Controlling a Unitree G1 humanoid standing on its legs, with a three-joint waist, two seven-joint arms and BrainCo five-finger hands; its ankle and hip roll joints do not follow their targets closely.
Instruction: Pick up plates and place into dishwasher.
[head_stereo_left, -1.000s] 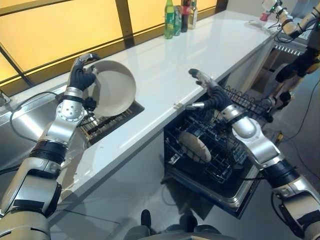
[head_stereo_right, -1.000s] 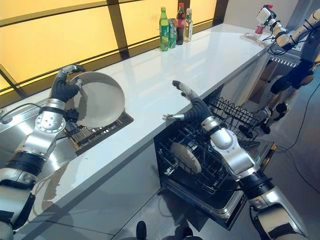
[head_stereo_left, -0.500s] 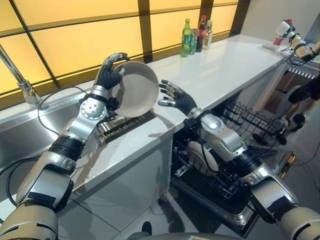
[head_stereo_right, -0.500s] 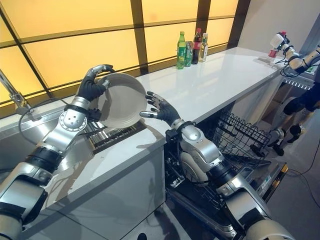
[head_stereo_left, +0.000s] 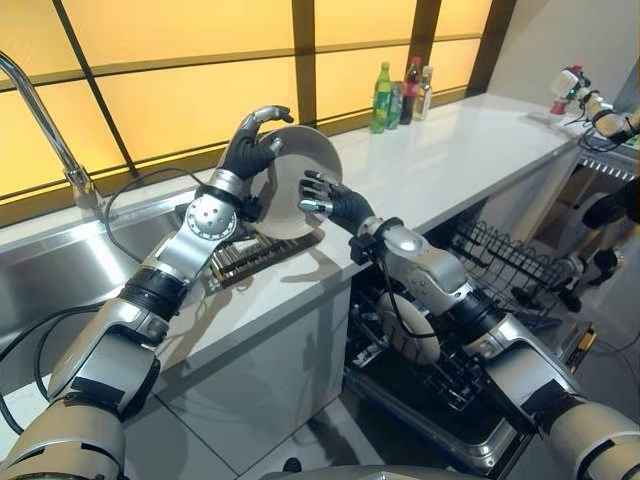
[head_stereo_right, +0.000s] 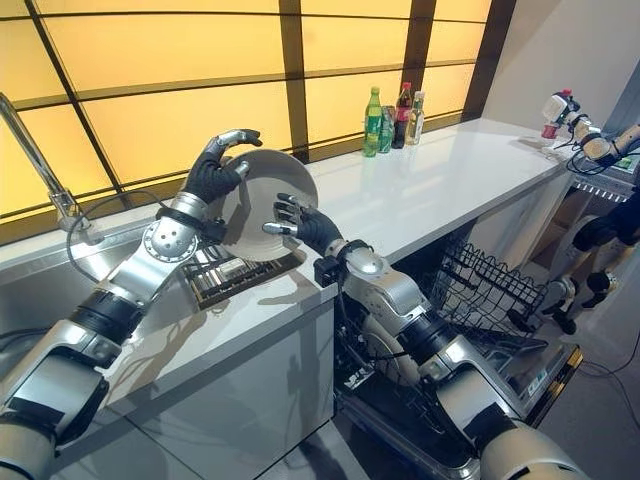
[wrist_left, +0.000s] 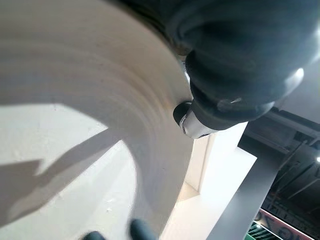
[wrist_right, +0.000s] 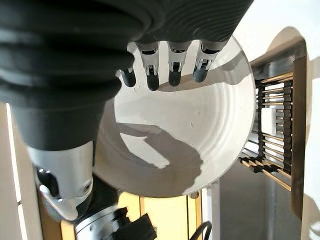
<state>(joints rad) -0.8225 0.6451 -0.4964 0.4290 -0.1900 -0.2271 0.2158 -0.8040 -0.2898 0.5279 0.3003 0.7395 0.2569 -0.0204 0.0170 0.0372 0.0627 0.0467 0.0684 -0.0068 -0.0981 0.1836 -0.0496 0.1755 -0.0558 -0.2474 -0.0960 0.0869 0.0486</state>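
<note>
A white plate (head_stereo_left: 302, 165) stands on edge in the air above the counter, with my left hand (head_stereo_left: 250, 152) shut on its far rim. From the wrist, the plate (wrist_left: 75, 75) lies right against that hand. My right hand (head_stereo_left: 336, 201) is open at the plate's near face, its fingers (wrist_right: 172, 65) spread over the plate (wrist_right: 190, 135); I cannot tell whether they touch it. The open dishwasher (head_stereo_left: 450, 420) is under the counter at the right, with another pale plate (head_stereo_left: 412, 332) standing in its lower rack.
A slatted drying rack (head_stereo_left: 250, 264) sits in the counter below the held plate, beside the steel sink (head_stereo_left: 60, 270) and tap (head_stereo_left: 40, 105). Several bottles (head_stereo_left: 400, 88) stand at the window. The upper wire rack (head_stereo_left: 505, 258) is pulled out. Another robot's arm (head_stereo_left: 600, 100) is at the counter's far end.
The camera has swung left. My right hand has come from over the dishwasher up to the plate's face, while my left hand has brought the plate rightwards to meet it.
</note>
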